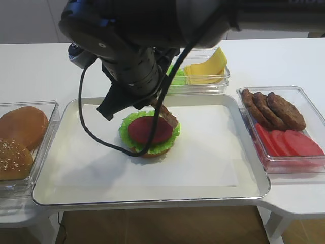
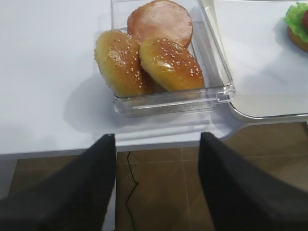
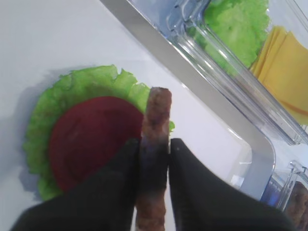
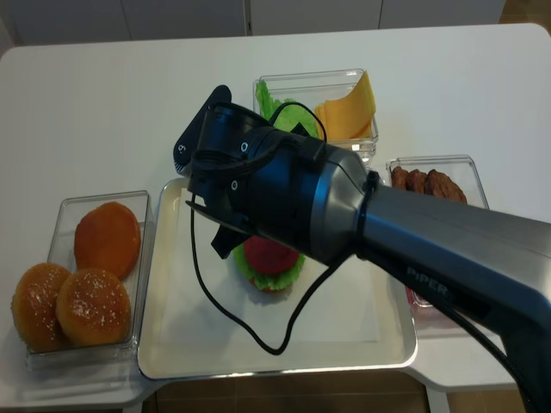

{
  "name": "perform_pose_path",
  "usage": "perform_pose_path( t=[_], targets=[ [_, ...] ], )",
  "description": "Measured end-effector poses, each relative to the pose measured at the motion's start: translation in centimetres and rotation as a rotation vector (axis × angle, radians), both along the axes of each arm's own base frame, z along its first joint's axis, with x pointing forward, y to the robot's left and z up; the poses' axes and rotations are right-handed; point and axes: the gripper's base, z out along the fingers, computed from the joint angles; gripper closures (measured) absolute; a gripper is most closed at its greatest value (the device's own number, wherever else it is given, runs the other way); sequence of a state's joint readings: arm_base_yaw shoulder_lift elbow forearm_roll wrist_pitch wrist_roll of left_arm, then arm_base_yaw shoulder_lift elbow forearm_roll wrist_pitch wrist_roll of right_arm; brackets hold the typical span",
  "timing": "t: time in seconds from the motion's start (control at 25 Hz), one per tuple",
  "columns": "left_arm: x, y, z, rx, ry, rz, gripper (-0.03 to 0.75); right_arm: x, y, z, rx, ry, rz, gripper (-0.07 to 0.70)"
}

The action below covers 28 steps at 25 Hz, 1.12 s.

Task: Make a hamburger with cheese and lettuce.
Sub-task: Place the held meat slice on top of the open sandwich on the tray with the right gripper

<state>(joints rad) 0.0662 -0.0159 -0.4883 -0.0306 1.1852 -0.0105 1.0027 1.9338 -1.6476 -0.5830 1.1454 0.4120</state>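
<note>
Right pincer (image 3: 154, 151): clamping a brown patty (image 3: 155, 144) edge-on between its two dark fingers (image 3: 120, 183); the patty is standing upright, poking out past the fingertips
Hamburger (image 1: 150, 133): sitting directly below the pincer on the white paper of the tray (image 1: 152, 195); bun base, green lettuce (image 3: 77, 86) frill and red tomato slice (image 3: 91, 137) are showing; the held patty is hanging over the lettuce edge on the far side of the tomato; contact cannot be told
Cheese (image 1: 207, 67): lying as pale-yellow slices in a clear box (image 1: 203, 86) beyond the pincer, past the tray rim; loose green leaves (image 3: 238, 26) are sharing that box beside the slices
Patty box (image 1: 284, 127): standing well out to the pincer's right; holding brown patties (image 1: 274, 109) at the back and tomato slices (image 1: 287, 142) in front
Bun box (image 2: 168, 96): sitting well out to the pincer's left, off the tray; holding two seeded bun tops (image 2: 149, 65) and one plain bun half (image 2: 161, 21)
Left pincer (image 2: 156, 192): hanging over the table edge near the bun box; fingers spread apart, gripping nothing
</note>
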Motion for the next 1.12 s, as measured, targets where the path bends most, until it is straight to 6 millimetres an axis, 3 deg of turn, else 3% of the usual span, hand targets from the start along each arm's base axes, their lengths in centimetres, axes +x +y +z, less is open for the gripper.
perform_pose_path(
  t=[0.32, 0.8, 1.12],
  targets=[
    [0.0, 0.0, 0.0, 0.0, 0.0, 0.0, 0.312, -0.03, 0.02, -0.02, 0.003, 0.004, -0.001, 0.302],
    [0.0, 0.0, 0.0, 0.0, 0.0, 0.0, 0.312, -0.33, 0.16, -0.24, 0.021, 0.043, -0.002, 0.269],
    [0.0, 0.0, 0.0, 0.0, 0.0, 0.0, 0.312, -0.4, 0.2, -0.29, 0.025, 0.053, -0.001, 0.178]
  ],
)
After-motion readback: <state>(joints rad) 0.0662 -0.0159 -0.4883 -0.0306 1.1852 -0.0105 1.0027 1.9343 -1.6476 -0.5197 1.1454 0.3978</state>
